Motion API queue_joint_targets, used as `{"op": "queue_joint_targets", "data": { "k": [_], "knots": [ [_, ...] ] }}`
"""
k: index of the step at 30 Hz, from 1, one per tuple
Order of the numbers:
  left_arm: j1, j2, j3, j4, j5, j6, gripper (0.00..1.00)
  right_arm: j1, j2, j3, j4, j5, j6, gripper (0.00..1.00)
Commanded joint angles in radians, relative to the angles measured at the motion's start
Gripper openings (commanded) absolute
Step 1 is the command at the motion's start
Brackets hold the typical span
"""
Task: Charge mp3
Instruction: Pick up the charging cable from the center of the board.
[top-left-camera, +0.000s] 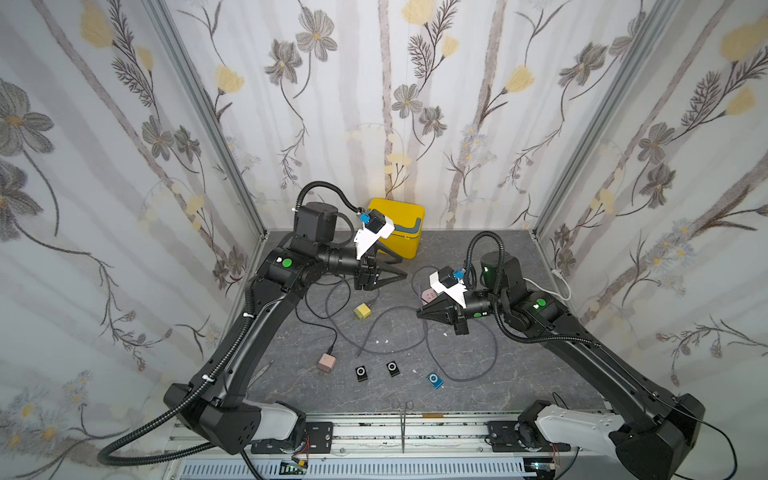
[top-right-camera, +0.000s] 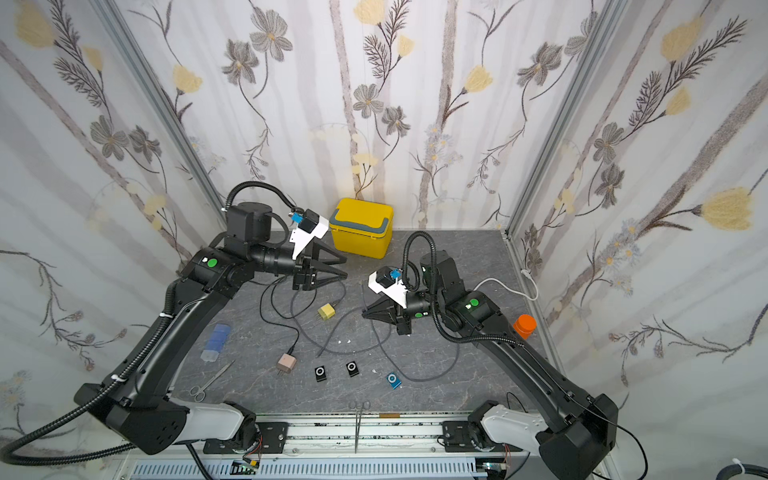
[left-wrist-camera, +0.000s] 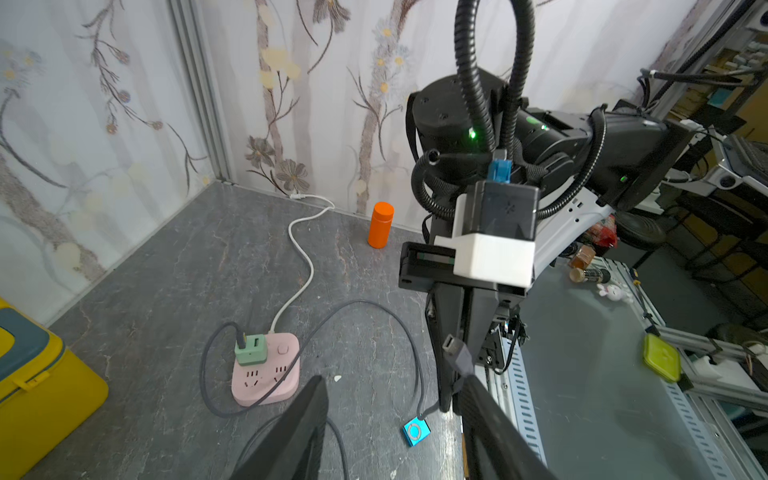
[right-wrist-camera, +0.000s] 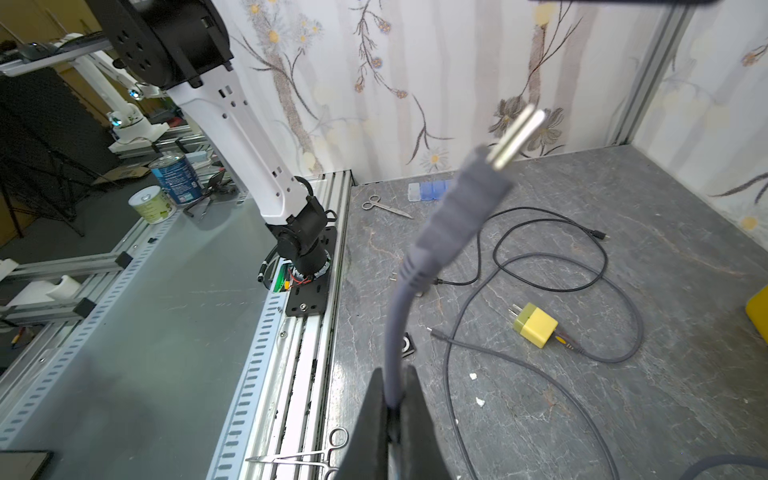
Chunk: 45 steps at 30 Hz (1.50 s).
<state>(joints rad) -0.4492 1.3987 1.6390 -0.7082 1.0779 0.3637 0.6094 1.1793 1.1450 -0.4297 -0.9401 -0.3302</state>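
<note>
The tabletop (top-left-camera: 498, 395) is dark grey and marbled. Pale walls papered with grey and yellow flowers close it in on three sides, with aluminium posts in the far corners. A slotted rail runs along the near edge, and one pair of forceps (top-left-camera: 403, 424) lies on it.

Taking 12 o'clock as the far wall:
- One blue translucent case (top-right-camera: 216, 340) lies at 9 o'clock.
- One pair of scissors (top-right-camera: 212, 379) lies at 8.
- There are three chargers. The pinkish charger (top-left-camera: 326, 363) is at 7 and the yellow charger (top-left-camera: 362, 311) is near the centre.
- There are three mp3 players in a row at 6 o'clock. From the left they are a black player (top-left-camera: 362, 372), a second black player (top-left-camera: 392, 368) and a blue player (top-left-camera: 434, 380), which has a dark lead running past it.
- One yellow box (top-left-camera: 399, 226) stands at 12. The left gripper (top-left-camera: 404, 268) hovers just in front of it, jaws spread, nothing between them.
- The right gripper (right-wrist-camera: 393, 374), just right of centre, is pressed together on a grey cable (right-wrist-camera: 399, 316). The cable's USB plug (right-wrist-camera: 515, 137) sticks up in the air.
- One pink power strip (left-wrist-camera: 266, 386) sits toward 1 o'clock and carries the green charger (left-wrist-camera: 251, 350).
- One white cord (left-wrist-camera: 299, 257) runs from the strip to the right wall.
- One orange bottle (top-right-camera: 524, 326) stands at 3.

Dark cables lie looped across the middle, too tangled to count.
</note>
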Motion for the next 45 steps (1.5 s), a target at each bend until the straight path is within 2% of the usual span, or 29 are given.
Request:
{"op": "queue_joint_targets", "data": {
  "k": [1,7,13,21,31,40,41,43,44,45],
  "knots": [
    [-0.001,0.032,0.025,-0.167,0.083,0.158,0.52,0.002,0.009,0.024,-0.077,-0.052,-0.080,0.00],
    [-0.028,0.042,0.035,-0.253,0.112,0.268,0.52,0.006,0.038,0.045,-0.114,-0.056,-0.107,0.00],
    [-0.081,0.060,0.038,-0.281,0.069,0.282,0.52,0.020,0.072,0.062,-0.130,-0.066,-0.121,0.00],
    [-0.107,0.096,0.056,-0.286,0.070,0.287,0.49,0.049,0.083,0.068,-0.142,-0.053,-0.126,0.00],
    [-0.108,0.077,0.055,-0.347,0.035,0.338,0.24,0.055,0.057,0.024,-0.065,-0.046,-0.078,0.00],
    [-0.111,0.042,0.030,-0.326,0.019,0.336,0.02,0.055,0.031,-0.008,-0.040,-0.039,-0.064,0.00],
    [-0.113,0.036,0.022,-0.317,0.015,0.331,0.01,0.055,0.031,-0.011,-0.036,-0.036,-0.063,0.05],
    [-0.113,0.025,0.000,-0.273,0.004,0.295,0.00,0.055,0.027,-0.019,-0.013,-0.014,-0.042,0.33],
    [-0.115,0.014,-0.020,-0.229,-0.008,0.252,0.00,0.055,0.020,-0.023,0.001,0.011,-0.031,0.39],
    [-0.115,0.005,-0.036,-0.186,-0.023,0.216,0.00,0.054,0.011,-0.027,0.016,0.041,-0.016,0.40]
  ]
}}
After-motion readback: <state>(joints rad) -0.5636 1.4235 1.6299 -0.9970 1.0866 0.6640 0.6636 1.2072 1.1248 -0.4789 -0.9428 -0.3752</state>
